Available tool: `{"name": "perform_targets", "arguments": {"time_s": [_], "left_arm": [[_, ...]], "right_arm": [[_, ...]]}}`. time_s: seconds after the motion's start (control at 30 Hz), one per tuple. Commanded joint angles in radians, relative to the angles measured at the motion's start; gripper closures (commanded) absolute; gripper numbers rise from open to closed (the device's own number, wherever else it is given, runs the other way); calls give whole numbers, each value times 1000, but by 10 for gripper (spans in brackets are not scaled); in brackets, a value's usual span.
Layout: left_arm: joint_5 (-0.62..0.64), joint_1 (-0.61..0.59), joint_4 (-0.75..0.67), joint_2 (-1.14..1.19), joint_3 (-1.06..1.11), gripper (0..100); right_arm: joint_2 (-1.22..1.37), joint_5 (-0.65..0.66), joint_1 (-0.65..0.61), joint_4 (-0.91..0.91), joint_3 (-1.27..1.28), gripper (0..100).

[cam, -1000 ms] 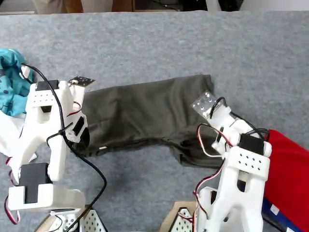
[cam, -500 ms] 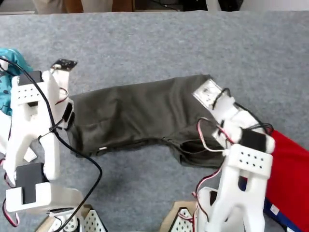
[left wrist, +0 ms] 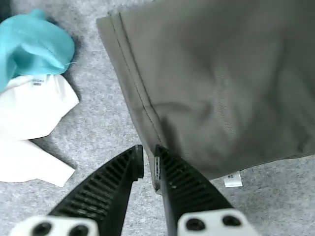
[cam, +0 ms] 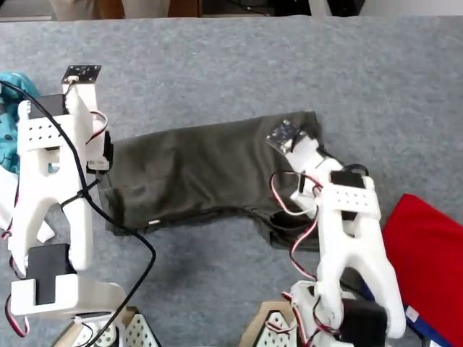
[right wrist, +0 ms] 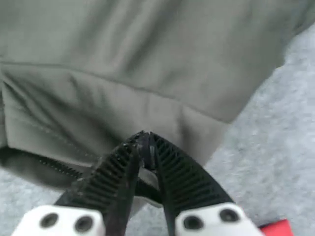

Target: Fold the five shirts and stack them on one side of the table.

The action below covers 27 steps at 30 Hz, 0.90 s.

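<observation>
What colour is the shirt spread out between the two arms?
The shirt is plain dark olive green, clearest in the high view.

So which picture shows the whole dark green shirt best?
The high view: the dark green shirt lies spread across the table, nearly all in sight. The left wrist view shows one hemmed end with a white tag; the right wrist view shows a creased patch and an edge.

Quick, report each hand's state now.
Left hand: barely open, the olive shirt hem at its tips.
Right hand: closed, tips on the shirt; whether it pinches fabric cannot be told.
</observation>
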Motion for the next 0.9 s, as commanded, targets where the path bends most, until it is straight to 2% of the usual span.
{"name": "perform_targets", "arguments": {"time_s": [0.0, 0.27, 0.63, 0.87], "left_arm": [[11, 17, 3, -33, -44, 947], [9, 17, 48, -33, -46, 944], [9, 17, 51, -33, -46, 944], [20, 17, 49, -33, -52, 946]], "right_arm": [[7, -6, -19, 35, -61, 993], [-42, -6, -13, 123, 36, 993], [-570, 34, -13, 307, 263, 994], [-641, 51, -12, 305, 262, 993]]}}
